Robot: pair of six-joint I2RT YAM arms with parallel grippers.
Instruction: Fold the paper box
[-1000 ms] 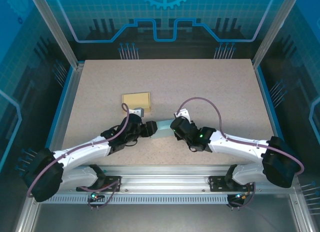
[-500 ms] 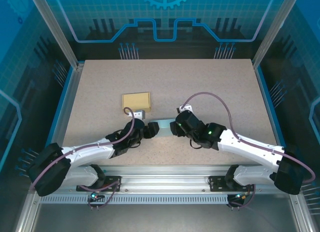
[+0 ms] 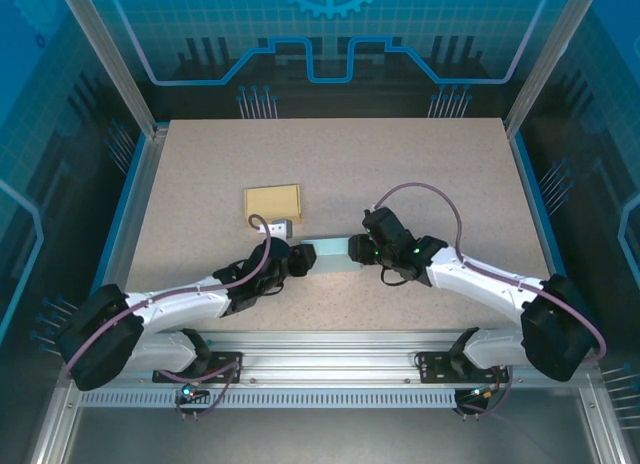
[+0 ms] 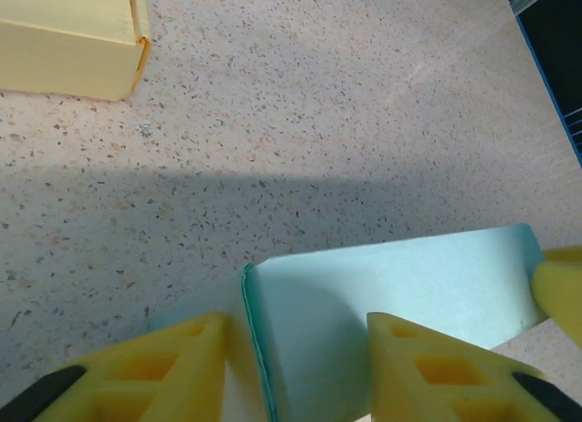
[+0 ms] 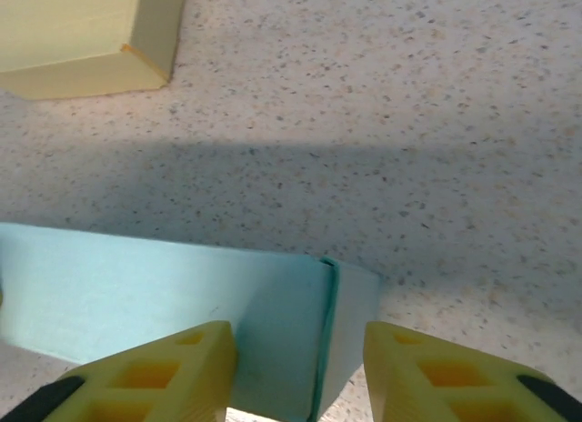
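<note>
Teal box (image 3: 330, 255) sits on the table (image 3: 420, 174) near the middle, towards the near edge, lying left-right between the two arms. Yellow box (image 3: 273, 200) is just beyond it to the far left, apart from it.

Left gripper (image 3: 303, 259) is at the teal box's left end, right gripper (image 3: 355, 250) at its right end, both low over the table.

Left wrist cam: gripper (image 4: 298, 326) is spread, with the box (image 4: 400, 290) running between the fingers (image 4: 173, 367). A folded paper edge stands just beside the left finger. A yellow tip of the other gripper shows at the box's far end. The yellow box (image 4: 64, 40) is at top left.

Right wrist cam: gripper (image 5: 298, 336) is also spread, fingers (image 5: 455, 372) either side of the box's (image 5: 164, 295) end corner, where the end panel drops down from a crease. The yellow box (image 5: 82, 31) is at top left.

Neither pair looks clamped on the paper, but the pads are cropped at the frame edge, so I can't tell if they touch it.
</note>
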